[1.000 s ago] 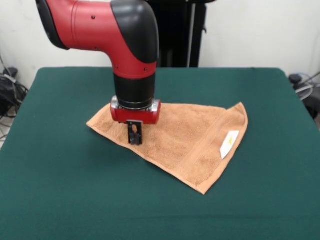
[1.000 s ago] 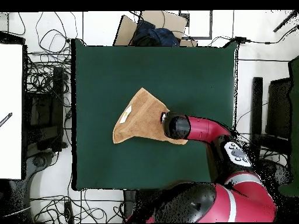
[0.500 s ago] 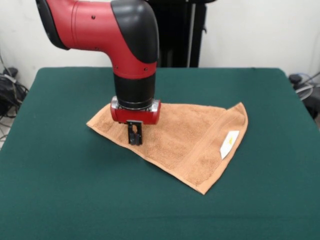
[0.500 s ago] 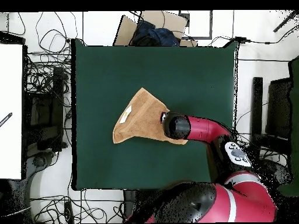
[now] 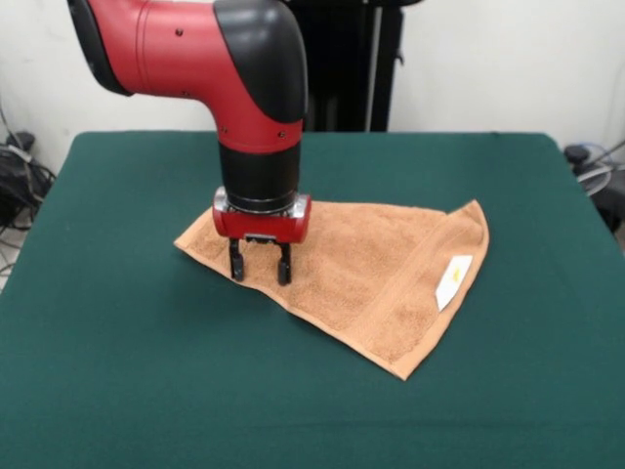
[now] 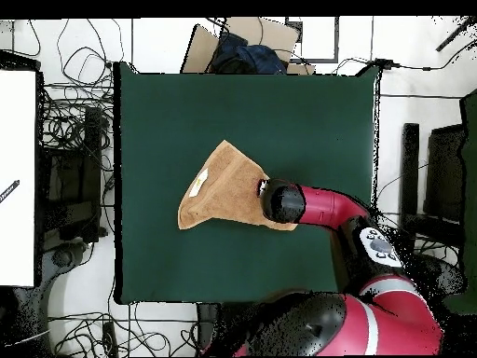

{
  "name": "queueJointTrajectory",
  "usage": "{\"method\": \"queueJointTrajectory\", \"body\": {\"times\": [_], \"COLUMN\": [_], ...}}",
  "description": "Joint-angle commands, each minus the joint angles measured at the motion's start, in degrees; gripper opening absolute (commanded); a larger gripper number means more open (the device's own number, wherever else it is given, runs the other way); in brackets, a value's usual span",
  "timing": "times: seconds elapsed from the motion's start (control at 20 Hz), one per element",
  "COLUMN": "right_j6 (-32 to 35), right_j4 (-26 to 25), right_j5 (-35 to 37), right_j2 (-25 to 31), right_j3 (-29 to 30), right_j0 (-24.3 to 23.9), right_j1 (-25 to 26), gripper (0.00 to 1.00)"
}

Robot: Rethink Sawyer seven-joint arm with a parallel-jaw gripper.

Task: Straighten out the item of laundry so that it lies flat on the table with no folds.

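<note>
Since the earlier frame the end effector point(image 5: 260, 271) has gone from pinched to spread, its two fingers now apart, and the towel point(image 5: 366, 274) has slid slightly to the picture's right in the front view. Nearest the camera, the towel's pointed corner and one woven band lie on the green bench point(image 5: 127, 381); the white label point(image 5: 450, 282) sits by the right edge. The cloth forms a rough triangle, apparently still folded over itself, its long axis running from under the end effector toward the label side. Farther back, the red arm point(image 5: 256, 117) descends vertically, fingers released over the towel's left corner, touching or just above it.
</note>
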Motion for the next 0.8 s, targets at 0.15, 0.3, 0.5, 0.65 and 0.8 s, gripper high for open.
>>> {"method": "queueJointTrajectory", "body": {"times": [0.15, 0.3, 0.5, 0.65, 0.8], "right_j6": [3.16, 3.76, 5.13, 5.86, 5.69], "right_j4": [-3.94, -3.94, -4.87, -5.02, -4.75], "right_j5": [-2.95, -1.57, -6.64, -8.56, -8.82], "right_j2": [-0.02, -1.75, -2.83, -3.33, -3.02], "right_j3": [0.98, 0.48, 0.79, 1.30, 0.84], "right_j0": [1.04, 2.81, 3.20, 3.39, 3.17], "right_j1": [1.29, 0.50, 2.98, 3.77, 4.74], "gripper": [1.00, 1.00, 1.00, 1.00, 1.00]}}
